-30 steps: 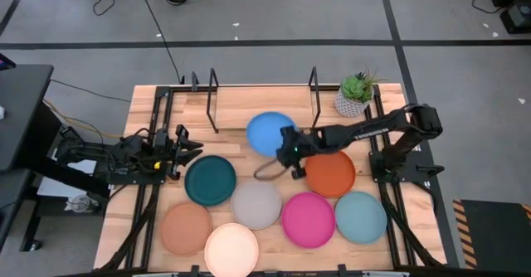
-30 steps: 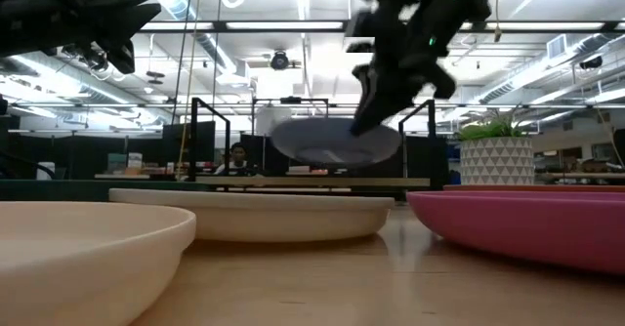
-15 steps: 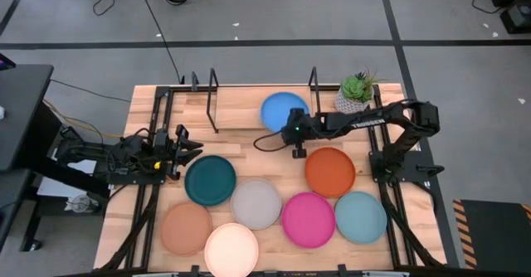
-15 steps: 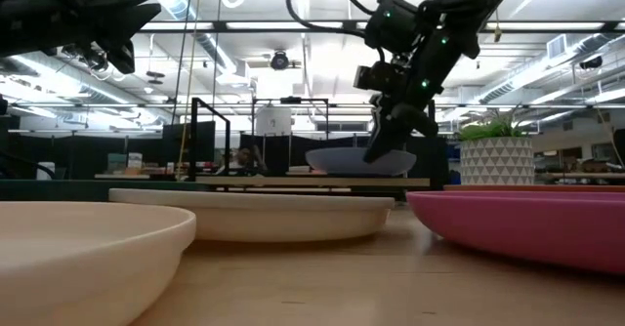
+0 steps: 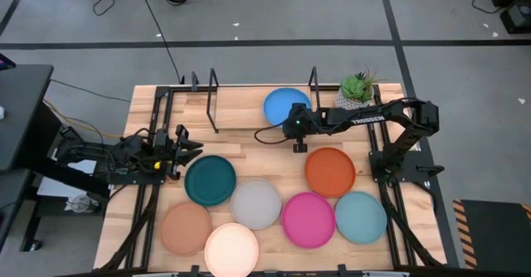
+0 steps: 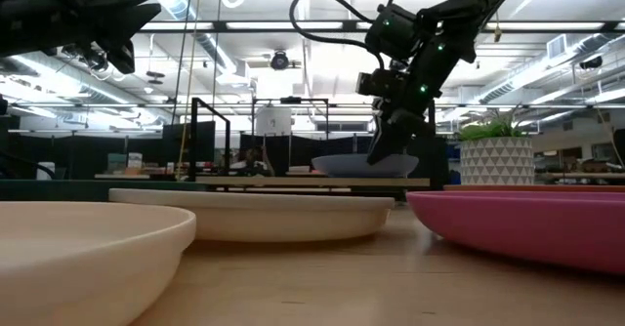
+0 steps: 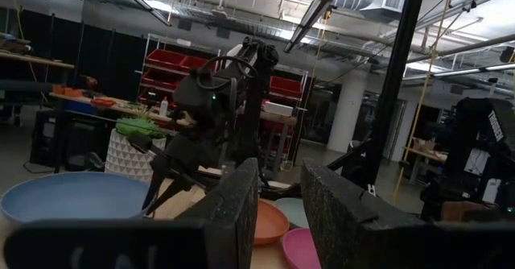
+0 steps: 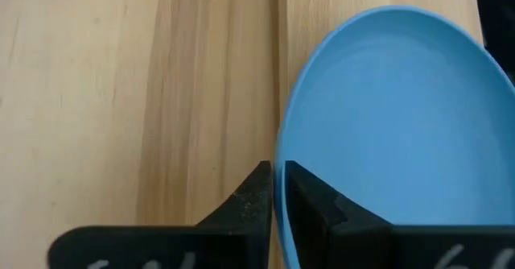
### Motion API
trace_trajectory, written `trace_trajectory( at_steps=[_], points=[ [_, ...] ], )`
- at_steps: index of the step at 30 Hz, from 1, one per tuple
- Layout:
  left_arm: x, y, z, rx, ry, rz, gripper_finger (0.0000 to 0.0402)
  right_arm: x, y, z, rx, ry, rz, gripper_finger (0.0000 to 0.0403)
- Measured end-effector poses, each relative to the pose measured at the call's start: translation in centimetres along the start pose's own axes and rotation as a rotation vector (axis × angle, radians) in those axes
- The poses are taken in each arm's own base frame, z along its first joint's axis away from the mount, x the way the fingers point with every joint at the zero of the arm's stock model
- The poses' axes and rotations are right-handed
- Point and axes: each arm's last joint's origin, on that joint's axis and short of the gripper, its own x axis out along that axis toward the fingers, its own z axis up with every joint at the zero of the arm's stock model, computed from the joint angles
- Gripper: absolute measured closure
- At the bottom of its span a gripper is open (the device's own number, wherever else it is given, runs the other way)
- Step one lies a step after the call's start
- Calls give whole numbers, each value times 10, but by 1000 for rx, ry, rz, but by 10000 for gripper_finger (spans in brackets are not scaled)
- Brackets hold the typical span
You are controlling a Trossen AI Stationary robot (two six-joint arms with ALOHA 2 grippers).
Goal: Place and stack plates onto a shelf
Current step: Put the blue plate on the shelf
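Now the right gripper [image 5: 296, 133] has its fingers [image 8: 310, 198] pinched on the blue plate's [image 5: 286, 107] rim over the shelf [image 5: 241, 111]; the left gripper's [image 5: 184, 150] fingers sit narrow at 9 o'clock.

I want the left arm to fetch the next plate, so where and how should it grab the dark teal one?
The dark teal plate lies flat on the table, right beside the idle left claw. Probably best to pinch its raised rim on the edge facing that claw, one finger inside and one outside, as the right claw does on the blue plate. The side touching the grey plate looks crowded.
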Motion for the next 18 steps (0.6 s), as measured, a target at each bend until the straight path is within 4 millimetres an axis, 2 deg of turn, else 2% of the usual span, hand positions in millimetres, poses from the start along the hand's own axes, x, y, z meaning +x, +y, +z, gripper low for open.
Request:
trace_trajectory(
  at_steps=[8, 18],
  points=[
    [0, 0, 0, 0, 0, 0, 299, 0, -1, 0, -3, 8, -19, 324],
    [0, 0, 0, 0, 0, 0, 299, 0, -3, -1, -3, 44, -98, 319]
  ],
)
